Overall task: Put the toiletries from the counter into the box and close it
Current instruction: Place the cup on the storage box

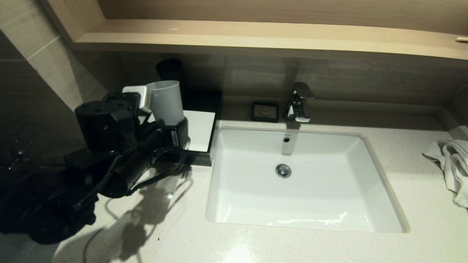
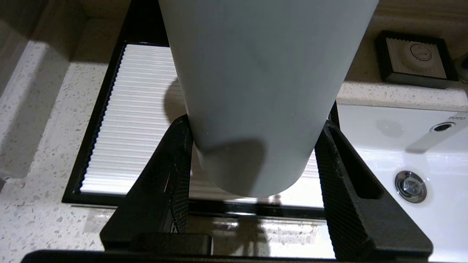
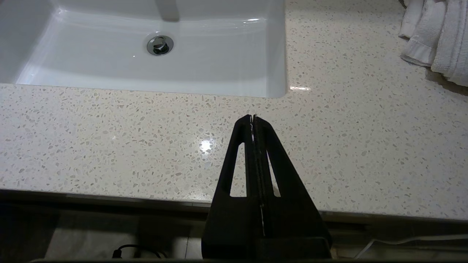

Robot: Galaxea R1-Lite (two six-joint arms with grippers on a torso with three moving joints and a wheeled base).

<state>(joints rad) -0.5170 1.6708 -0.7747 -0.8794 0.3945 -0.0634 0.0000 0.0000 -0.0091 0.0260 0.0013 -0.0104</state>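
Note:
My left gripper (image 1: 166, 126) (image 2: 256, 124) is shut on a pale grey plastic cup (image 1: 166, 100) (image 2: 263, 91), one black finger on each side of its lower wall. The cup stands upright over the low black box (image 1: 200, 129) (image 2: 135, 120), above the front part of its ribbed white top panel; I cannot tell whether it touches the panel. The box sits on the speckled counter (image 1: 256, 244) (image 3: 109, 138), left of the sink. A round soap is in view, in the small black dish by the tap. My right gripper (image 3: 253, 117) is shut and empty, hanging over the counter's front edge.
The white sink basin (image 1: 292, 182) fills the middle, with a chrome tap (image 1: 299, 102) behind it. A small black square dish (image 1: 265, 111) (image 2: 416, 58) sits beside the tap. A white towel (image 1: 449, 164) (image 3: 435, 33) lies at the far right. A wooden shelf (image 1: 256, 36) overhangs the back.

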